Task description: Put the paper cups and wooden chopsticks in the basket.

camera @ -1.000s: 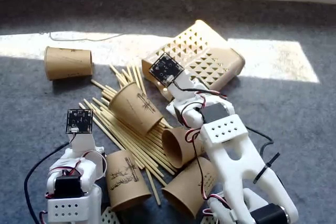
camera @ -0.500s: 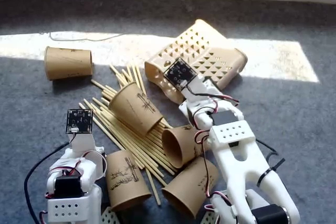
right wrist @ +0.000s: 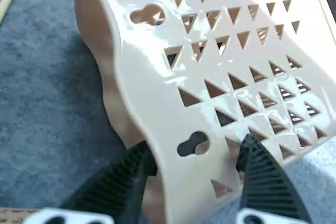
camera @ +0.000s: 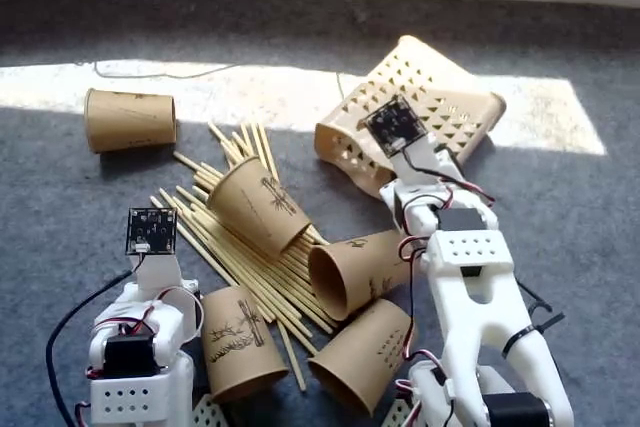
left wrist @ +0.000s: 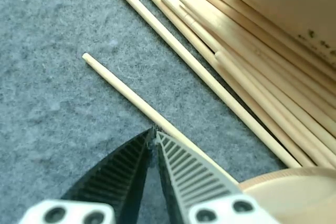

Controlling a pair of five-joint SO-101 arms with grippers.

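The right pincer is open around the perforated wall of the tilted basket, just beyond the paper cups and wooden chopsticks strewn over the grey surface, while the left pincer hangs clenched and empty over one loose chopstick.

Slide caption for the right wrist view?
Right gripper open around the triangle-perforated basket's edge over grey carpet.
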